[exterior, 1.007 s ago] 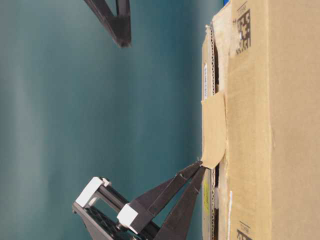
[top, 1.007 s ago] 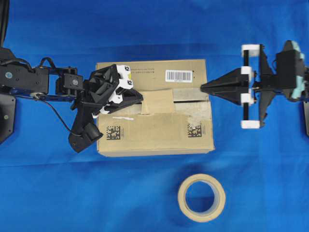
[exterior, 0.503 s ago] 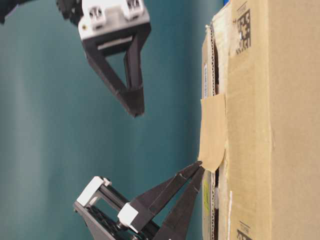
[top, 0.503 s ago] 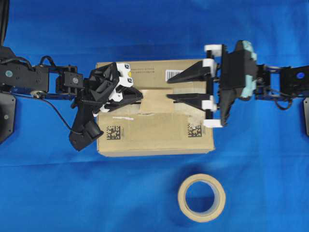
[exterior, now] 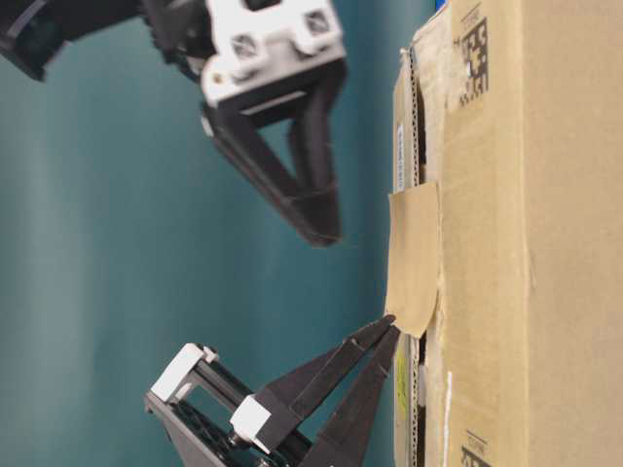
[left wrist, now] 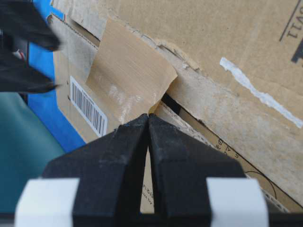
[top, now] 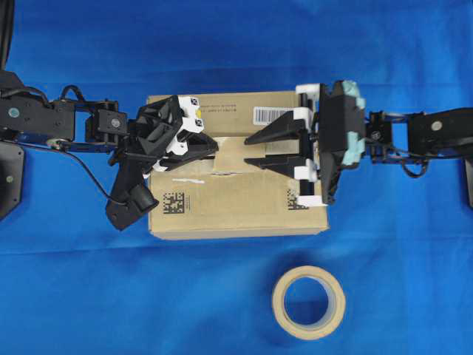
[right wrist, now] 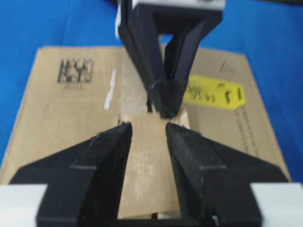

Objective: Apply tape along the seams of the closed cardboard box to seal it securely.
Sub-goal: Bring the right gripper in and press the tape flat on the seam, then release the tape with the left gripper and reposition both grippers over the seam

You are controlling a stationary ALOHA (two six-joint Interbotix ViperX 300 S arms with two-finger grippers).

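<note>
Mid-taping here: big cardboard box (top: 236, 164) sitting flaps-up in the middle of the blue tabletop (top: 236, 44), with the seams (top: 290, 156) running left to right across its top, partly covered. Spare tape roll (top: 308, 302) parked well in front, untouched. Left hand (top: 213, 152) clenched on the left edge of the tape (top: 230, 156), which lies across the slit near mid-box but, judging from the table-level view, has that pinched edge lifted a bit off the cardboard. Right hand (top: 252, 150) spread wide, hovering above the tape's right part with one finger on each side of the slit, not touching yet. Next move probably calls for dropping that right hand and pressing the tape flat along the slit while the left keeps it taut, then letting go. Compared with a second ago: right hand was shut and parked off the box's right edge, now released and reached in over the top. Left hand, tape, box and roll all unmoved.
</note>
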